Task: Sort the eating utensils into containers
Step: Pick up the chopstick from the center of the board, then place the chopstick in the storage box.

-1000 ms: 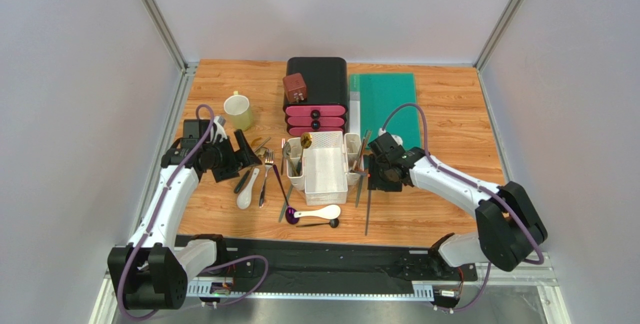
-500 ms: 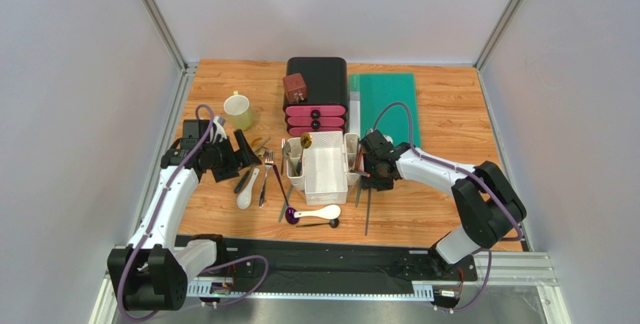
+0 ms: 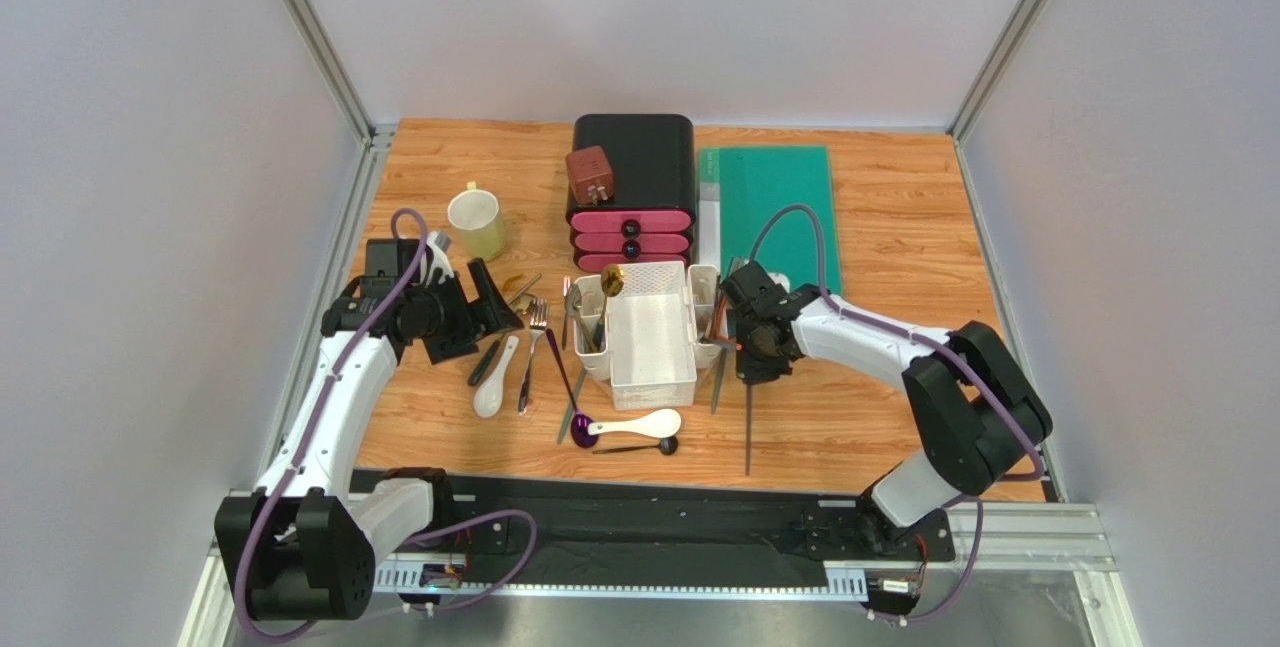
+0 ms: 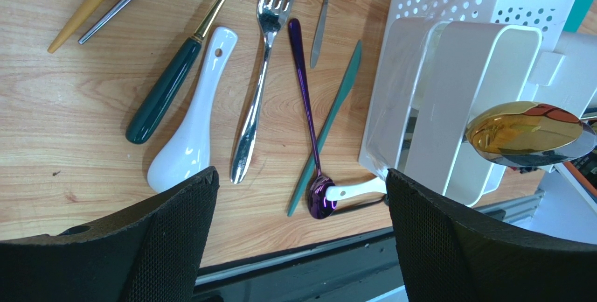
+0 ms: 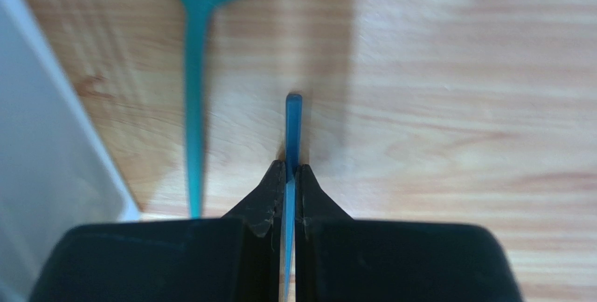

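Observation:
The white caddy stands mid-table, with a gold spoon in its left side bin. My right gripper is just right of the caddy, shut on a thin teal chopstick whose free end reaches toward the near edge. A teal spoon-like utensil lies beside it. My left gripper hangs open above loose utensils left of the caddy. They are a white ceramic spoon, a silver fork, a purple spoon and a green-handled utensil. A second white spoon lies in front.
A black-and-pink drawer box with a small brown box on it stands behind the caddy. A pale yellow mug sits at the back left, and a green mat at the back right. The black base rail runs along the near edge.
My right arm drew in toward the caddy, then its jaws closed on the thin chopstick, whose near end swung slightly right. The left arm has not moved.

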Available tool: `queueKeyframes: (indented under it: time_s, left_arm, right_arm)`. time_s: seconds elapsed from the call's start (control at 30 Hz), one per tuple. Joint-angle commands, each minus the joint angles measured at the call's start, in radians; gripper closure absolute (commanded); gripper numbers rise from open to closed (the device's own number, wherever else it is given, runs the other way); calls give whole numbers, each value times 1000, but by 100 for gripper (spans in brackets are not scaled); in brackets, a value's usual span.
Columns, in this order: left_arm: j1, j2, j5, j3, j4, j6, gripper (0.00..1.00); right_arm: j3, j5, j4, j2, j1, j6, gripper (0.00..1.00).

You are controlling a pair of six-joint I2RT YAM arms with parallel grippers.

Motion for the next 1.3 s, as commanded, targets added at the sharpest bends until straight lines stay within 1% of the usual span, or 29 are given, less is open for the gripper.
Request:
queueKeyframes:
  time_s: [0.0, 0.2, 0.3, 0.33, 0.43, 0.47, 0.53, 0.6, 0.7, 0.8, 0.87, 1.0, 1.07, 1.1, 1.13, 1.17, 1.23, 1.27]
  left_arm:
    - [-5, -10, -2, 1, 19, -7, 6]
    - [-5, -10, -3, 1, 19, -7, 6]
    - [-5, -10, -3, 1, 19, -9, 6]
    - [-3, -11, -3, 1, 19, -9, 6]
    - [-3, -8, -2, 3, 19, -9, 7]
    - [-3, -8, -3, 3, 19, -9, 6]
    - [-5, -8, -2, 1, 18, -7, 6]
    - [-5, -10, 0, 3, 16, -7, 6]
    - [-3, -13, -5, 3, 13, -9, 6]
    - [-3, -13, -6, 1, 15, -9, 6]
    - [-3, -11, -5, 3, 15, -9, 6]
    - [-3, -11, -6, 3, 16, -10, 6]
    - [-5, -10, -8, 1, 15, -10, 6]
    - [-5, -7, -8, 1, 16, -10, 7]
    - [-5, -7, -8, 1, 16, -10, 6]
    - [-5, -7, -8, 3, 16, -10, 6]
    - [-5, -8, -8, 1, 13, -9, 6]
    - [-5, -10, -8, 3, 16, -9, 7]
  right_arm:
    - [-11, 78, -102, -88, -4, 3, 100]
    - [54, 166, -221, -247, -31, -20, 100]
    - [154, 218, -269, -304, -30, -57, 100]
    - [218, 247, -276, -315, -30, -66, 100]
    - [315, 258, -266, -346, -28, -107, 100]
    - [370, 255, -238, -358, -30, -118, 100]
    - [413, 247, -208, -366, -28, -140, 100]
    - [481, 241, -178, -363, -28, -158, 100]
    - [580, 232, -180, -343, -27, -193, 100]
    - [637, 195, -152, -335, -22, -221, 100]
    - [650, 181, -111, -338, -18, -224, 100]
    - [624, 163, -14, -347, 21, -244, 100]
    - [573, 152, 65, -361, 51, -261, 100]
    - [543, 138, 102, -372, 68, -300, 100]
    - [473, 155, 193, -384, 89, -325, 100]
    - [428, 182, 241, -410, 132, -354, 100]
    - [351, 213, 326, -426, 145, -362, 100]
    - [339, 216, 340, -433, 148, -356, 100]
